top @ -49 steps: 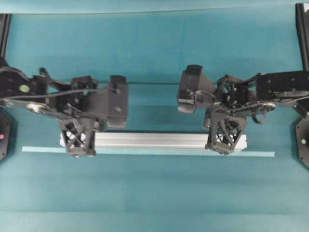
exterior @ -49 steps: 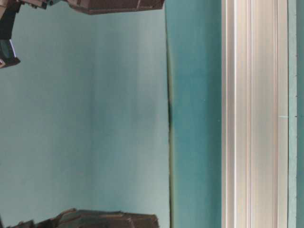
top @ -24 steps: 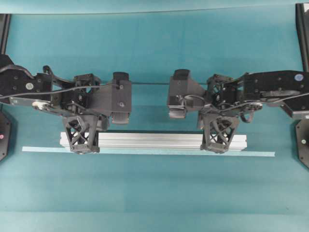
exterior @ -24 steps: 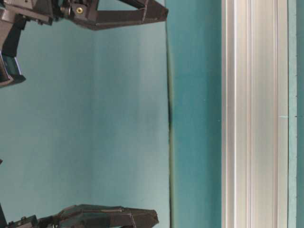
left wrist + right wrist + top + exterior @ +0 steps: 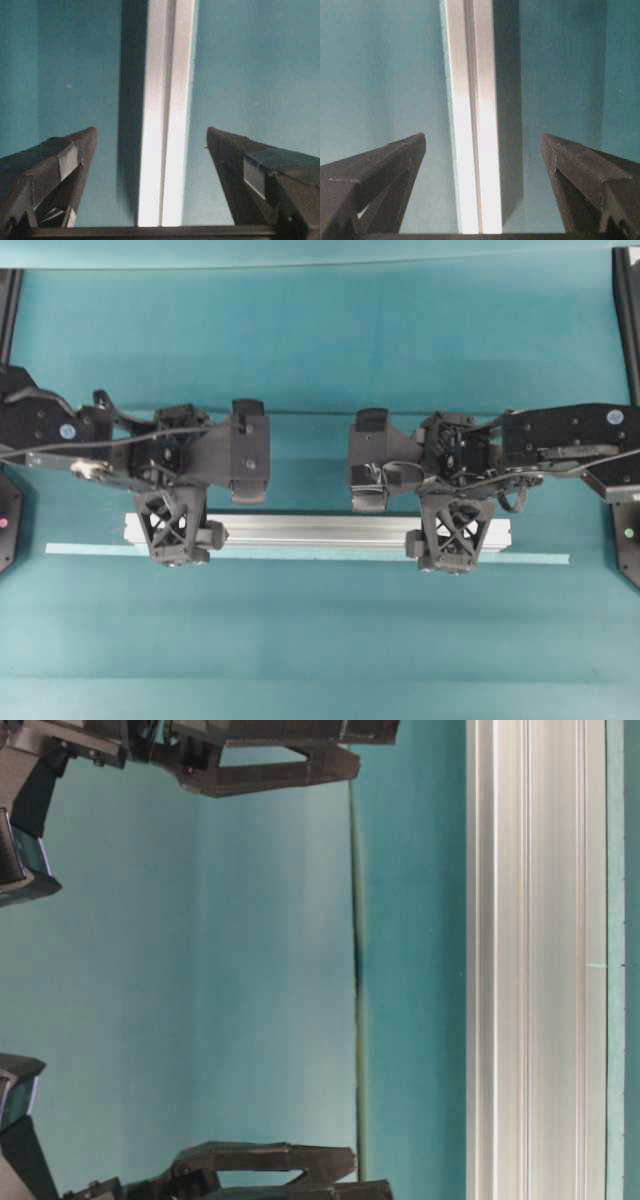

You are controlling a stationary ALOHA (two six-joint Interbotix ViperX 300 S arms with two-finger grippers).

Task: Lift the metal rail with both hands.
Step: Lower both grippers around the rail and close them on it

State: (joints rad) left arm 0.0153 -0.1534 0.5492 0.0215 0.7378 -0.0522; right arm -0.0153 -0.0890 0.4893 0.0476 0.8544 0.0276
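1. The bench (image 5: 320, 340) is the biggest thing. It is covered all over in teal, and everything else sits on it or hangs above it.

2. Two black arms reach in from the sides. The left arm (image 5: 60, 430) comes from the left edge of the overhead view and the right arm (image 5: 570, 430) comes from the right edge. Both have thin cables running along them.

3. The metal rail (image 5: 310, 530) is a long, straight, silver bar with grooves along its length. It lies flat on the bench, below the middle of the overhead view, and runs from left to right. No finger touches it.

4. A thin pale tape strip (image 5: 520, 559) lies flat just beside the rail on its near side. It sticks out past both ends of the rail.

5. The left end effector (image 5: 172, 532) hangs over the left end of the rail. Its two black fingers are spread wide apart. In the left wrist view the rail (image 5: 165, 125) runs up the middle of the gap, with teal bench showing on both sides of it, and each finger (image 5: 55, 165) is well clear of it.

6. The right end effector (image 5: 455, 538) hangs over the right end of the rail. Its fingers are spread wide too. In the right wrist view the rail (image 5: 472, 125) sits in the gap, and each finger (image 5: 380, 170) stays apart from it.
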